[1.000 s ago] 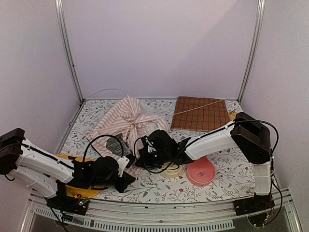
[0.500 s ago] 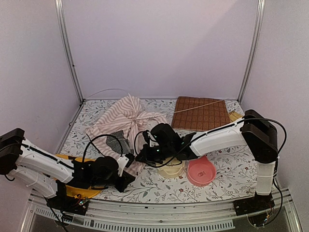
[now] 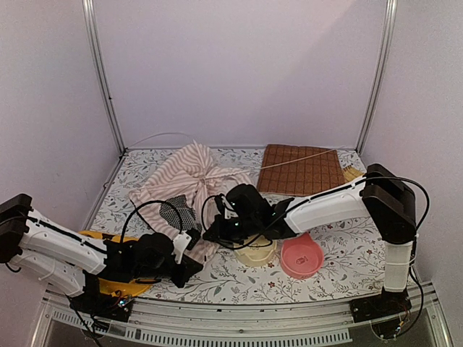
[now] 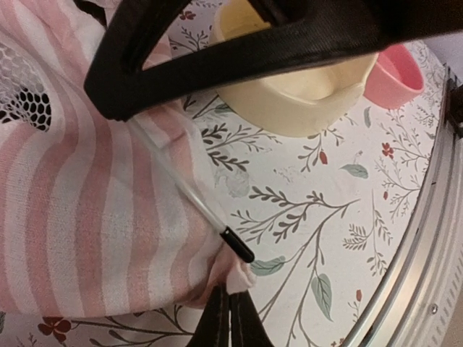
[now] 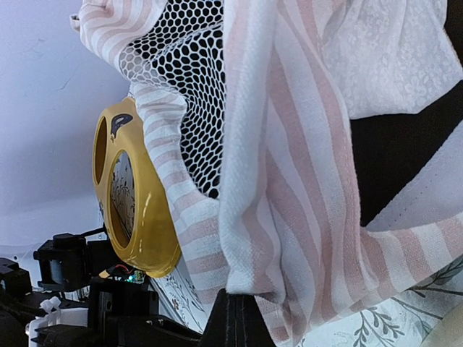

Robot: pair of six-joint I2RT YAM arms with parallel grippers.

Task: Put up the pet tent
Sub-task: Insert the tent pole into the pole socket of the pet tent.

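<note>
Currently the pet tent point(image 3: 189, 176) lies crumpled left of centre in the top view, with its striped folds spreading down to both of my wrists. My left gripper point(image 4: 231, 312) is closed, pinching the tent's near hem at the bottom centre of the left wrist view. My right gripper point(image 5: 242, 312) is also closed, clamped on a striped fold with white mesh above it. A clear pole point(image 4: 177, 184) with a black tip runs along the hem edge, just above my left fingertips. To the right of that hem the floral table point(image 3: 239, 285) is open as far as the metal rail point(image 4: 416, 238) at the frame's right edge. Just beyond the hem are the cream bowl point(image 4: 289, 101) and the pink bowl point(image 4: 396, 76), close together; I cannot tell if they touch. The yellow two-hole stand point(image 5: 137, 210) lies left of the fabric, partly under my left arm. The brown mat point(image 3: 300, 170) lies at upper right in the top view, with a thin pole crossing it. Pale lilac walls and two metal uprights point(image 3: 101, 72) close in the back and sides.
</note>
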